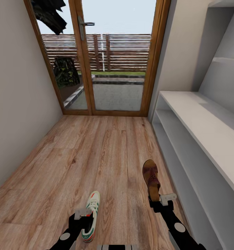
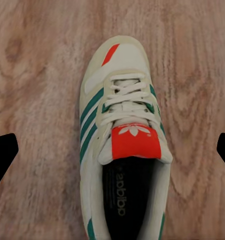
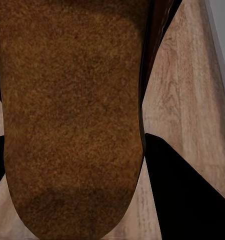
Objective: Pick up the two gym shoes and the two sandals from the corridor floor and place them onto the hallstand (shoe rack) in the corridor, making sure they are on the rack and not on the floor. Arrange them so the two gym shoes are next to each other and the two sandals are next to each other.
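Head view: corridor floor (image 1: 96, 156) of light-brown wood planks, running up to a wood-framed glass door (image 1: 113, 59). Behind the glass, a slatted fence, a strip of grass and dark foliage, partly cut off at the top edge. Along the right wall, the pale-grey hallstand (image 1: 200, 114) with two long open shelves, its near end cut off by the frame edge. One gym shoe (image 1: 91, 215) on the floor low in the picture, toe pointing away, heel partly hidden behind the left gripper (image 1: 84, 217). One sandal (image 1: 151, 180) nearer the hallstand, its heel end covered by the right gripper (image 1: 162, 202). Both arms cut off at the bottom edge. Only one shoe of each pair visible.

Left wrist view: gym shoe (image 2: 122, 145) from above, white with green stripes and an orange-red tongue patch, heel cut off by the frame. Dark fingertips (image 2: 2, 155) at both sides, spread wide, well apart from the shoe, grasping nothing.

Right wrist view: tan-brown insole of the sandal (image 3: 72, 115) very close, edges cropped. Dark finger (image 3: 187, 195) beside it; the other mostly hidden. Impossible to tell whether clamped on the sandal or merely around it. Strip of floor (image 3: 187, 90) and a sliver of hallstand (image 3: 223, 30) at one side.
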`<state>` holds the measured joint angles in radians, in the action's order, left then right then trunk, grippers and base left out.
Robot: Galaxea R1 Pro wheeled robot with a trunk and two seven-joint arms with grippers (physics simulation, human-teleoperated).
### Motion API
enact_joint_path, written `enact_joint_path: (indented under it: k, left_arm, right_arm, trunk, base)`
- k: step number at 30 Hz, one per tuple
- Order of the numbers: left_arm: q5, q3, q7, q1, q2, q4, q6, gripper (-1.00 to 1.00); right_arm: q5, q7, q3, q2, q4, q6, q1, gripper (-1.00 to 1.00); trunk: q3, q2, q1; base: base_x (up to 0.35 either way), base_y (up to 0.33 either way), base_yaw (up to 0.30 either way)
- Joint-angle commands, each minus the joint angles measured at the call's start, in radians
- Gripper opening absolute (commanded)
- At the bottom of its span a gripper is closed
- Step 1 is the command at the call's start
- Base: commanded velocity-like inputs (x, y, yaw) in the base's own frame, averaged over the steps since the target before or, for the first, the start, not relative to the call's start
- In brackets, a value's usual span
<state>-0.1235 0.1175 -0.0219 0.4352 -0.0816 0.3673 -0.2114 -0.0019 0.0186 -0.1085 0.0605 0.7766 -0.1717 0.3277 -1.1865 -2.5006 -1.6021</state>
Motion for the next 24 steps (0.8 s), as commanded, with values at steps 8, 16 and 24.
enact_joint_path:
  k: [8, 16, 24]
  left_arm:
    - [-0.012, 0.007, -0.001, 0.0, 0.002, 0.001, -0.005, 1.0]
    - [-0.013, 0.006, -0.001, 0.001, 0.002, 0.001, -0.01, 1.0]
    - [-0.013, 0.006, 0.0, 0.002, 0.002, 0.001, -0.011, 1.0]
  right_arm:
    - [-0.003, 0.002, -0.002, -0.001, 0.001, -0.002, 0.001, -1.0]
    - [-0.003, 0.001, -0.002, -0.001, 0.001, -0.003, 0.001, -1.0]
    - [-0.003, 0.001, -0.002, -0.001, 0.001, -0.003, 0.001, -1.0]
  trunk:
    - [-0.042, -0.002, -0.003]
    - [-0.085, -0.004, -0.007]
    - [-0.128, -0.006, -0.011]
  base:
    - [0.0, 0.0, 0.0]
    - [0.0, 0.0, 0.0]
    - [0.0, 0.0, 0.0]
